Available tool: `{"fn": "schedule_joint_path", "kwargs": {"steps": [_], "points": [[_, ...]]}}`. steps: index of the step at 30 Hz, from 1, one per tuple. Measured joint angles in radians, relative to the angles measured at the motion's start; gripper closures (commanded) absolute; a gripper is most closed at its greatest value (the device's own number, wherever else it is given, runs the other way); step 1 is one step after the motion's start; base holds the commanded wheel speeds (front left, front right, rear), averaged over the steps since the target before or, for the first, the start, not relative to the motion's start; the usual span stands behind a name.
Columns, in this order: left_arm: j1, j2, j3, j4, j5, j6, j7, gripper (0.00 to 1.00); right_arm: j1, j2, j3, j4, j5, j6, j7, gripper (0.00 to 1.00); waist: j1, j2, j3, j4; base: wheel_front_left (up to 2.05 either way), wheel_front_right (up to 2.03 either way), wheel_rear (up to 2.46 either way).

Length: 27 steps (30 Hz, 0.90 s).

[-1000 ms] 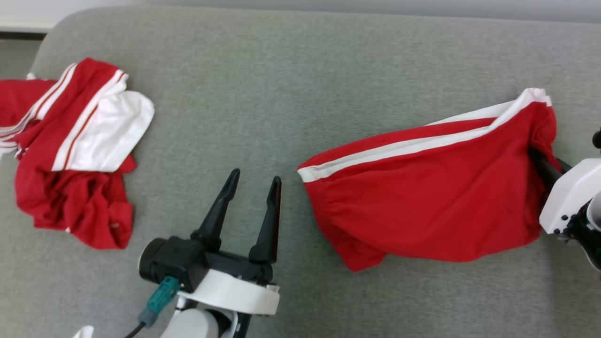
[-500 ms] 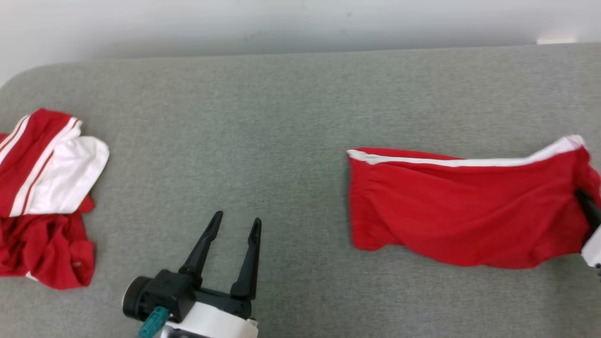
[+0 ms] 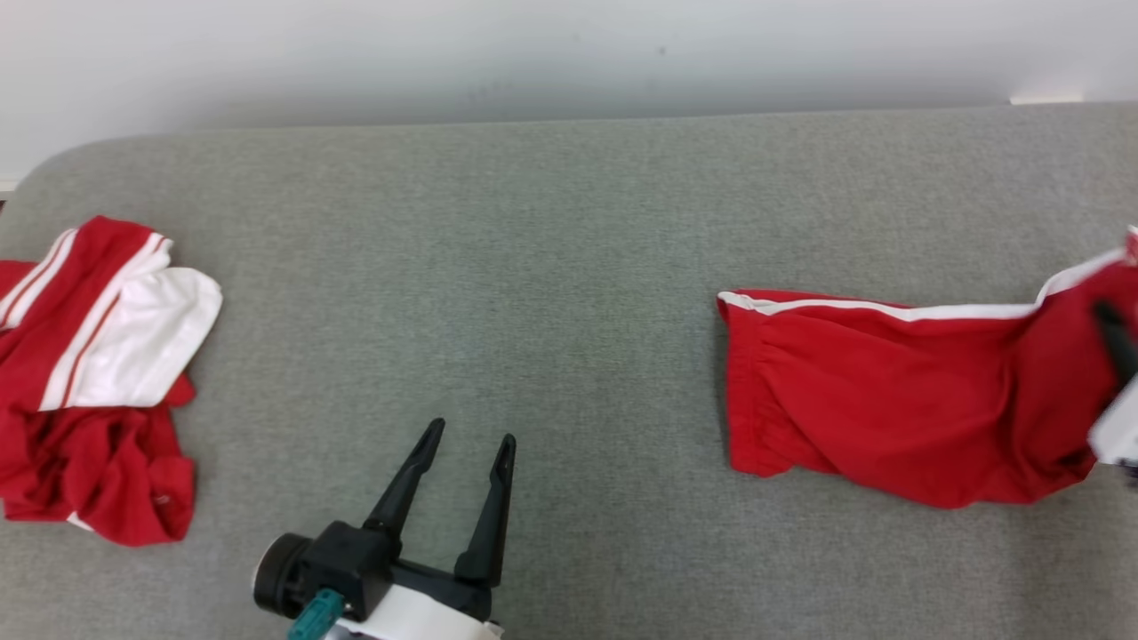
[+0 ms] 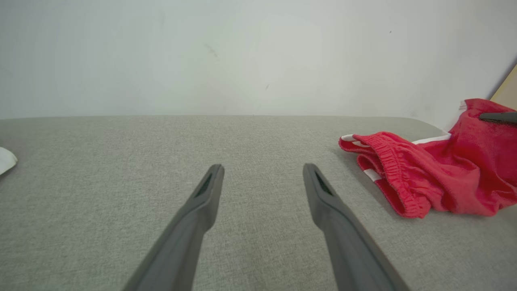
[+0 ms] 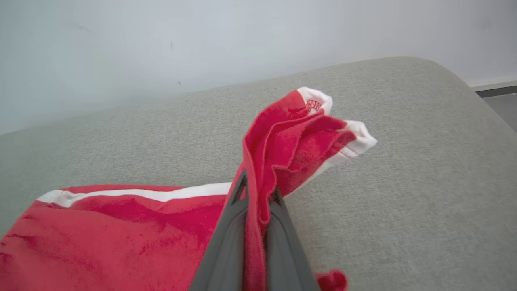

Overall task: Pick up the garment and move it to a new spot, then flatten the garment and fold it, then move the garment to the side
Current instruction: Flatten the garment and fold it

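The right gripper [image 5: 258,189] pinches one lifted end of the red cloth shorts with a white stripe [image 3: 889,400], lying at the right edge of the grey fabric bench [image 3: 533,267]; the left gripper [image 3: 468,437] hangs spread near the front edge.

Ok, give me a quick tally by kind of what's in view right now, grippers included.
Held garment, the red shorts pinched in the right gripper: 1
Loose clothing, the red-and-white heap at far left: 1 (pieces inside cannot be told)
Grippers: 2, with the left gripper open and empty
Total: 4
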Motion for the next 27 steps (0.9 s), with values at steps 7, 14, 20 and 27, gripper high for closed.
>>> {"fn": "schedule_joint_path", "kwargs": {"steps": [7,14,20,27], "points": [[0.001,-0.024,0.007,0.025,0.015,-0.006,0.000,0.00,-0.005,0.082,0.146,-0.086,-0.016,0.000,0.067,1.00,0.0000,0.0000,-0.019,0.038,0.00,0.00,0.00],[0.006,-0.048,0.022,0.045,0.020,-0.008,0.000,0.00,-0.002,0.174,0.215,-0.041,-0.080,0.000,0.062,1.00,0.0000,0.0000,-0.031,0.075,0.00,0.00,0.00],[0.014,-0.058,0.035,0.057,0.026,-0.012,0.000,0.00,-0.003,0.201,0.247,-0.013,-0.089,0.000,0.055,1.00,0.0000,0.0000,-0.037,0.091,0.00,0.00,0.00],[0.020,-0.068,0.048,0.066,0.028,-0.019,0.000,0.00,-0.005,0.209,0.286,-0.004,-0.087,0.000,0.053,1.00,0.0000,0.0000,-0.045,0.096,0.00,0.00,0.00]]}}
